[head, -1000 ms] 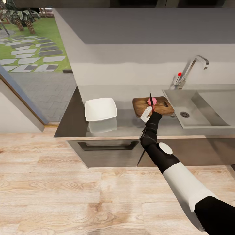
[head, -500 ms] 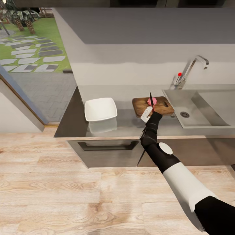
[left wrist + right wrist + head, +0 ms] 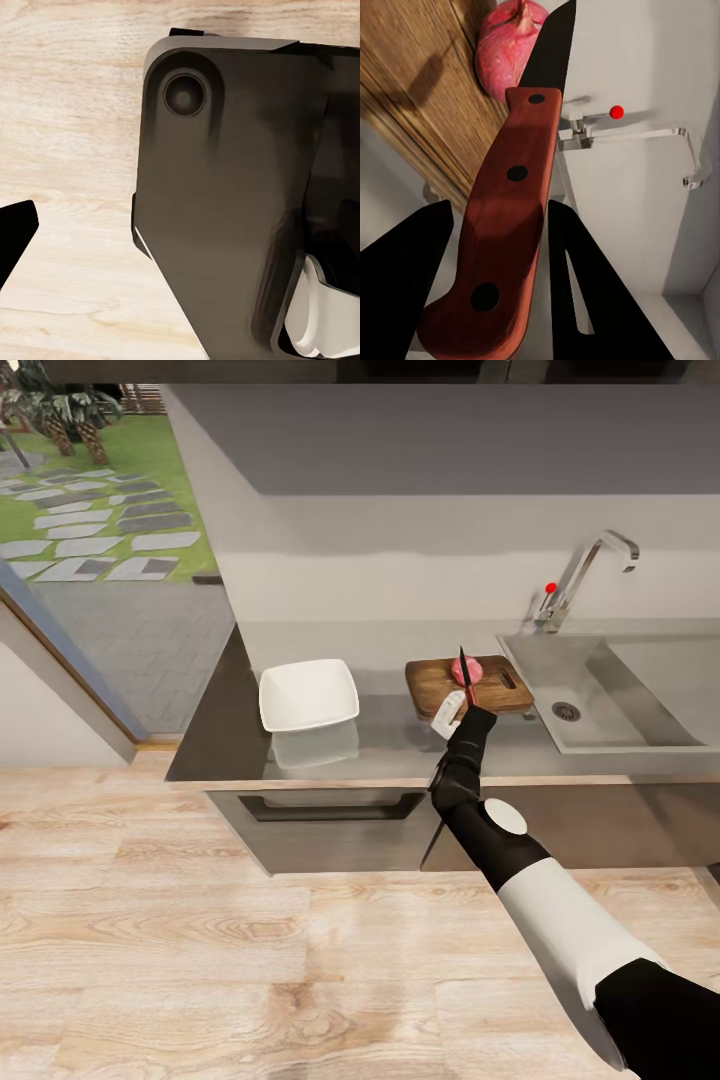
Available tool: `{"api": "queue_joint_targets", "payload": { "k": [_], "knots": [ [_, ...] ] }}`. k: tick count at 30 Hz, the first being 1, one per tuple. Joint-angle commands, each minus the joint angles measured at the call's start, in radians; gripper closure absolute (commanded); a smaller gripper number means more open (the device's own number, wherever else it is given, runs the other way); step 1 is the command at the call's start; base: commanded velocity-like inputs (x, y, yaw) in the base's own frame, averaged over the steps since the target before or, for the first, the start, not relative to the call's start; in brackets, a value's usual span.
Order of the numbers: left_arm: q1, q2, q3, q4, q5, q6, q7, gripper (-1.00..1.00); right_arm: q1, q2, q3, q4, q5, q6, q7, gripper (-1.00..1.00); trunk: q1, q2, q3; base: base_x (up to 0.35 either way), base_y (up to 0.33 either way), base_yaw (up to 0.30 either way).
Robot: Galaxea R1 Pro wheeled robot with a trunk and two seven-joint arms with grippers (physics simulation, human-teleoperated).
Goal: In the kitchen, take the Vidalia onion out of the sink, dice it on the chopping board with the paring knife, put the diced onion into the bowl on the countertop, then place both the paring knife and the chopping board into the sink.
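Right claw [image 3: 499,247]: fingers pinched on red handle of knife [image 3: 506,225], blade pointing up and away. Onion [image 3: 466,671] beside blade, whole, resting on board [image 3: 432,680]; blade in front of onion, contact not discernible. Board directly ahead of claw, on countertop [image 3: 390,745]. Sink [image 3: 640,700] beside board, to claw's right, faucet [image 3: 590,565] at its back edge. Bowl [image 3: 308,694] on countertop well to claw's left. Left claw [image 3: 15,240]: one dark fingertip visible over wooden floor [image 3: 67,112]; grip state cannot be told.
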Motion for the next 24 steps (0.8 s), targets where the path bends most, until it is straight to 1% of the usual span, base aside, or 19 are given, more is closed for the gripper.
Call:
{"api": "queue_joint_targets", "payload": {
  "k": [1,12,17,19,22,24],
  "knots": [
    [-0.002,-0.001,-0.009,0.004,0.007,-0.007,0.002,-1.00,-0.001,0.000,0.001,0.003,-0.044,0.001,-0.003,1.00,0.000,-0.001,-0.001,0.000,0.000,0.000],
    [-0.002,-0.001,-0.009,0.004,0.007,-0.007,0.002,-1.00,-0.001,-0.002,0.000,0.000,-0.041,0.001,-0.005,1.00,0.000,-0.001,-0.001,0.000,0.000,0.000],
    [-0.002,-0.001,-0.009,0.004,0.007,-0.007,0.002,-1.00,0.000,-0.003,-0.002,-0.018,-0.040,0.001,-0.006,1.00,0.000,-0.001,-0.001,0.000,0.000,0.000],
    [-0.002,-0.001,-0.009,0.004,0.007,-0.007,0.002,-1.00,-0.001,-0.003,-0.017,-0.035,-0.039,0.001,-0.006,1.00,0.000,-0.001,-0.001,0.000,0.000,0.000],
    [-0.002,-0.001,-0.009,0.004,0.007,-0.007,0.002,-1.00,-0.001,-0.003,-0.068,-0.062,-0.037,0.002,-0.005,1.00,0.000,-0.001,-0.001,0.000,0.000,0.000],
    [-0.002,-0.001,-0.009,0.004,0.007,-0.007,0.002,-1.00,-0.001,-0.003,-0.090,-0.073,-0.034,0.002,-0.005,1.00,0.000,-0.001,-0.001,0.000,0.000,0.000]
  ]
}}
